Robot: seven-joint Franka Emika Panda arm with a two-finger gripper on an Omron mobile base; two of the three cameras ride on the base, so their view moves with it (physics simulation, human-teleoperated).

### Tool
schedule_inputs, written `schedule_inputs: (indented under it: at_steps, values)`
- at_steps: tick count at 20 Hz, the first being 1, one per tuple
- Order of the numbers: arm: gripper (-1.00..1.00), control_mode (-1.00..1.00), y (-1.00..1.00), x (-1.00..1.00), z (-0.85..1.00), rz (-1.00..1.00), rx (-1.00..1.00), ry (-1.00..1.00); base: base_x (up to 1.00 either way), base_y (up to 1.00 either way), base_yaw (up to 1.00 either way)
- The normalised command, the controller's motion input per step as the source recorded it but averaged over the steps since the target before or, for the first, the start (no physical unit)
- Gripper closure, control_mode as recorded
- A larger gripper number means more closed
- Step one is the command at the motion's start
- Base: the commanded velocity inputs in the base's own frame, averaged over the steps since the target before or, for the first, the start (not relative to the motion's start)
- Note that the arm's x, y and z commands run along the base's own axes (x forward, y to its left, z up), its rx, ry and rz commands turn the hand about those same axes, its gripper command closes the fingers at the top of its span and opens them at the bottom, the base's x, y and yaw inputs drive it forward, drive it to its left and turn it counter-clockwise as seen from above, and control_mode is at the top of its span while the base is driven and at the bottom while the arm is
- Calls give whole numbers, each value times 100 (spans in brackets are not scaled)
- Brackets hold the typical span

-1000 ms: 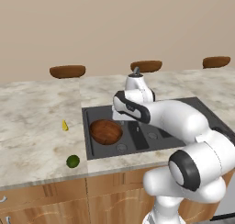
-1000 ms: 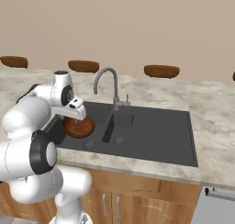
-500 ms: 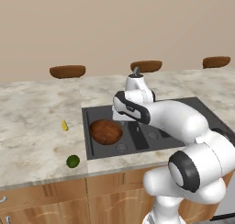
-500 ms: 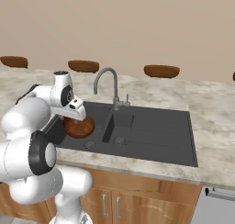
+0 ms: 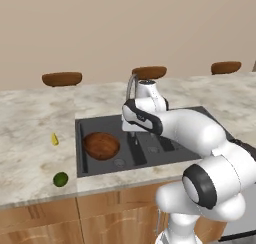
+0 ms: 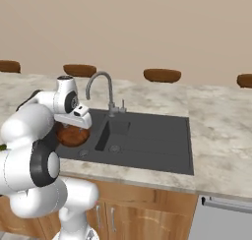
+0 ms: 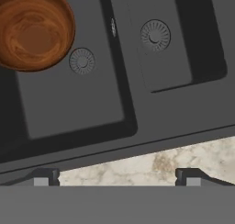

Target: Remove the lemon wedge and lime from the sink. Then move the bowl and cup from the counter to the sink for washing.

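With the bowl (image 5: 101, 145) placed in the sink (image 5: 150, 119), beside which lemon wedge (image 5: 55, 139) and lime (image 5: 60, 179) are laid on the surface (image 5: 30, 153), the cup is left, and the end effector (image 7: 117, 175) is held apart, empty.

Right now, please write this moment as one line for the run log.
bowl: in sink, left basin | lemon wedge: on counter | lime: on counter | gripper: open, empty, above sink
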Motion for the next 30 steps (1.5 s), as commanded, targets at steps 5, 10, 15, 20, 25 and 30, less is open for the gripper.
schedule_inputs:
  at_steps: [5, 10, 15, 20, 25, 30]
  values:
    - [-100, 100, 0, 0, 0, 0, 0, 0, -27, -42, 0]
    - [-100, 100, 0, 0, 0, 0, 0, 0, -28, -48, 0]
    - [-100, 100, 0, 0, 0, 0, 0, 0, -18, -52, 0]
    - [-100, 100, 0, 0, 0, 0, 0, 0, -11, -54, 0]
    - [-100, 100, 0, 0, 0, 0, 0, 0, -4, -55, 0]
    - [-100, 100, 0, 0, 0, 0, 0, 0, 0, -55, 0]
